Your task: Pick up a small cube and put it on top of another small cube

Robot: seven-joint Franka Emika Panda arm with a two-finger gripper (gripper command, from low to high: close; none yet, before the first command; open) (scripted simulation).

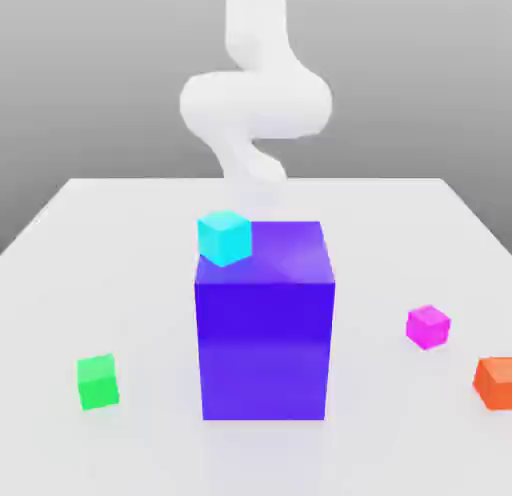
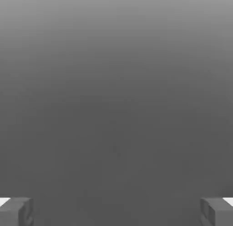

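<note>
Claw (image 2: 116, 211) wide open, gripping nothing. Pink cube (image 1: 428, 326) on table (image 1: 120, 244), exterior view's right of blue block (image 1: 265, 334); cyan cube (image 1: 224, 237) atop block.

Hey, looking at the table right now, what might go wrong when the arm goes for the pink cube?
The pink cube sits close to the orange cube, so the open claw might nudge the wrong one. The big blue block stands between the arm and the front cubes, so a low reach may hit it or knock off the cyan cube near its top edge.
</note>
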